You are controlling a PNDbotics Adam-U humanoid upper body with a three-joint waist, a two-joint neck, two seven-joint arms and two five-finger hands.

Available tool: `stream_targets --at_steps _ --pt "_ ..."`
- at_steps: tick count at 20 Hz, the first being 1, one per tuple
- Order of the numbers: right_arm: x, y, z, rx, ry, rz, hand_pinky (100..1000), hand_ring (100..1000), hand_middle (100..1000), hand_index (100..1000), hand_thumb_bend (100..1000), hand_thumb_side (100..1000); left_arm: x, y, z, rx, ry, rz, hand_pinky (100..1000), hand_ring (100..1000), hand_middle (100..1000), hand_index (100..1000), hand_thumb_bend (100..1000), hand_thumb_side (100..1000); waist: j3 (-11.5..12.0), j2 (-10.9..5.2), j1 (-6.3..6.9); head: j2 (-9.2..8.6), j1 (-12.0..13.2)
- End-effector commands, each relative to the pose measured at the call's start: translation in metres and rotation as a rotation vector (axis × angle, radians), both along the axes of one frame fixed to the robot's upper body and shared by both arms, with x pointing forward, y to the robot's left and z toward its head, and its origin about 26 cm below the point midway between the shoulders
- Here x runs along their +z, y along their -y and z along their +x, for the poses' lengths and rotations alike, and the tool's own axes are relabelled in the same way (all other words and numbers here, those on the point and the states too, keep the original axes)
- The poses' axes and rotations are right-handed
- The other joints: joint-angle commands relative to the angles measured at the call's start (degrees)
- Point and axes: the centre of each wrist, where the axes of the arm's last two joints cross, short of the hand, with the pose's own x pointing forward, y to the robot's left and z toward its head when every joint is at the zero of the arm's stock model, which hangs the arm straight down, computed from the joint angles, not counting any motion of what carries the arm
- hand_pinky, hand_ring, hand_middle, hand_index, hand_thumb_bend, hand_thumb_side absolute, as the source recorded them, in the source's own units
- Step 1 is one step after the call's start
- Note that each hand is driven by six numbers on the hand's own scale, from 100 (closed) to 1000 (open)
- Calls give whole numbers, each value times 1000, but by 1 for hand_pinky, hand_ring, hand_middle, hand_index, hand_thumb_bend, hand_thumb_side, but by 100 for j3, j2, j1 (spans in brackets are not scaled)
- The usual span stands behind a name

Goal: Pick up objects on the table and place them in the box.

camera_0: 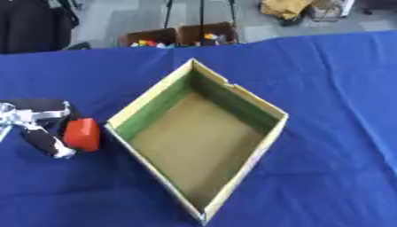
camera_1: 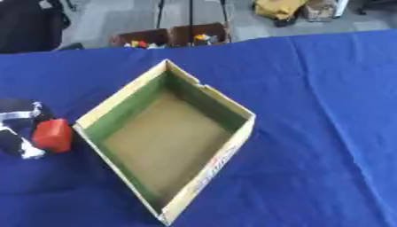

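Blue-cloth surface (camera_0: 333, 88) filling most of the frame, seen from above. At centre, an open cardboard box (camera_0: 232, 91) turned like a diamond, pale yellow rim, green inner walls, bare brown floor, nothing inside.

At the left edge, middle height: a small red block (camera_0: 82, 134), about cube-shaped with softly rounded corners, just beside the box's left corner and seemingly not touching it. Left robot hand (camera_0: 40, 133), black and silver, reaching in from the left, with one dark finger (camera_0: 46, 142) lying along the block's left face and touching it. Fingers appear curled towards the block, but whether they actually close round it, cannot tell. Also unclear whether the block rests on the cloth or hangs slightly above it. Right robot hand in neither view.

Likely handling, judged from looks only: light, probably foam or plastic, not fragile, perhaps slightly yielding; matte faces, so unlikely to slip. Best hold across two opposite flat faces, thumb on one and fingers on the other, near the block's middle so it does not pivot. Short lift needed over the near box wall, then release above the brown floor.

Beyond the surface's far edge, at upper centre: brown bins (camera_0: 178, 35) holding small colourful items, too small to identify
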Motion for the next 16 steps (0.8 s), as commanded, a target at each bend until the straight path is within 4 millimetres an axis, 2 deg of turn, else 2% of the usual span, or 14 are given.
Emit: stream_targets --at_steps 1,7,16 --pt "7 3 -5 -8 24 -10 758 725 764 760 100 545 31 -3 -7 -3 83 -18 229 471 532 644 100 404 20 -233 80 26 -22" --pt "6 4 -5 -12 19 -12 758 725 764 760 100 544 57 -3 -18 12 188 -37 214 465 514 634 100 379 67 -275 90 46 -82" --pt "5 5 -5 -16 15 -13 759 726 764 761 100 543 86 -5 -32 46 348 -35 188 448 490 613 100 342 91 -317 98 41 -169"
